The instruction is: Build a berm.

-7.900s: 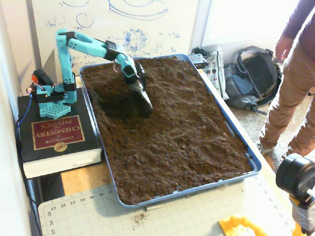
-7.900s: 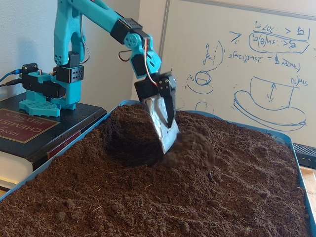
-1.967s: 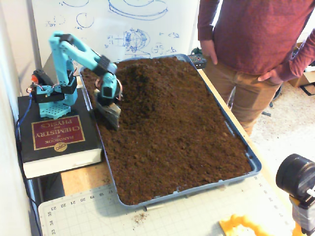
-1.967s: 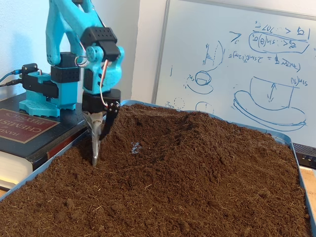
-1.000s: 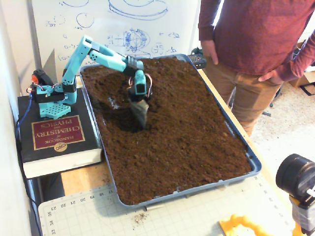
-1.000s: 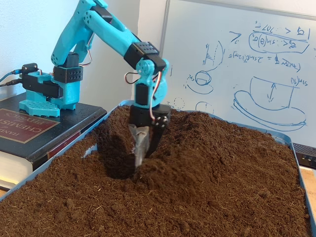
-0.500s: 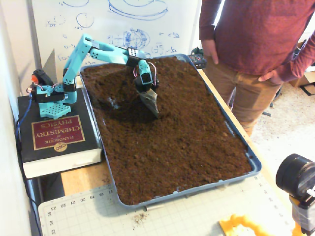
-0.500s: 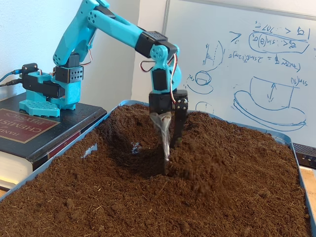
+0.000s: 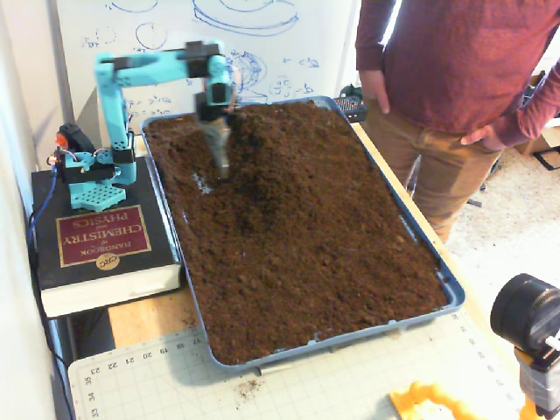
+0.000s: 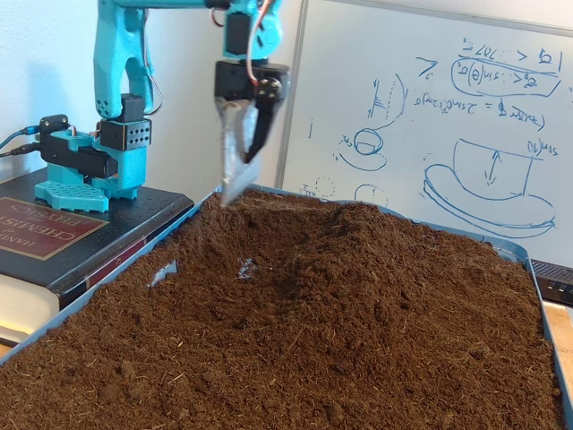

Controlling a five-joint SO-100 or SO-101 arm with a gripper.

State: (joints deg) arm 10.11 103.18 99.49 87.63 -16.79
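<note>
Gripper [image 10: 237,184] aloft, teal with a metal scoop blade (empty, opening unclear) — dark crumbly soil berm [image 10: 358,235] lies below-right, ridge running away.

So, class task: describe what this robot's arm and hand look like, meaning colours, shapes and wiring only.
The arm is built of turquoise plastic links joined by black servo blocks. Thin red and white wires loop beside the wrist joint. The hand ends in a flat, silvery scoop-like blade and a narrower dark finger. The turquoise base has a perforated plate and stands on a thick black book.
</note>
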